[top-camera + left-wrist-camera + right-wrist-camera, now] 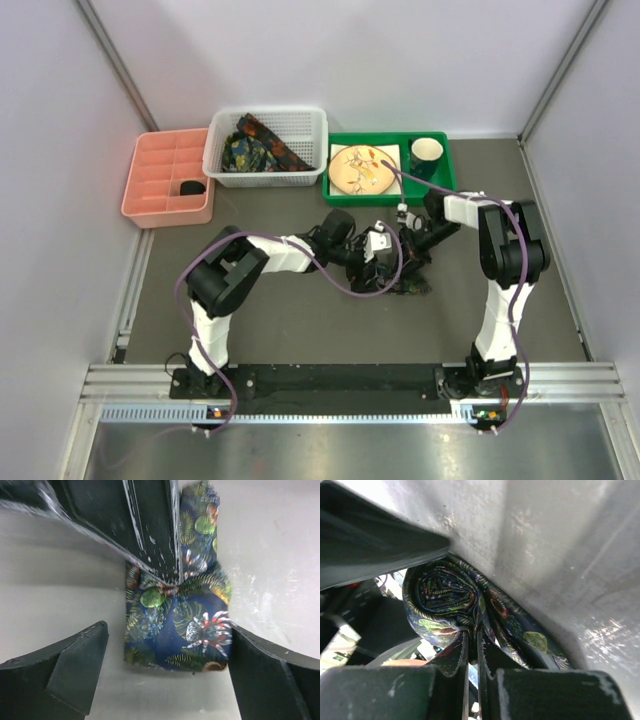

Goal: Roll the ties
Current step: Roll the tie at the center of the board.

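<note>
At mid-table, right gripper (472, 641) tight on the tie (176, 635), left gripper (167, 626) wide apart astride its edges.

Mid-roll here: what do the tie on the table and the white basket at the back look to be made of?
The tie looks like thin woven fabric, perhaps silk or polyester, with a slight sheen: it coils and creases softly, printed leaves on navy. The white basket looks like moulded plastic, probably rigid: latticed walls, smooth rim.
</note>
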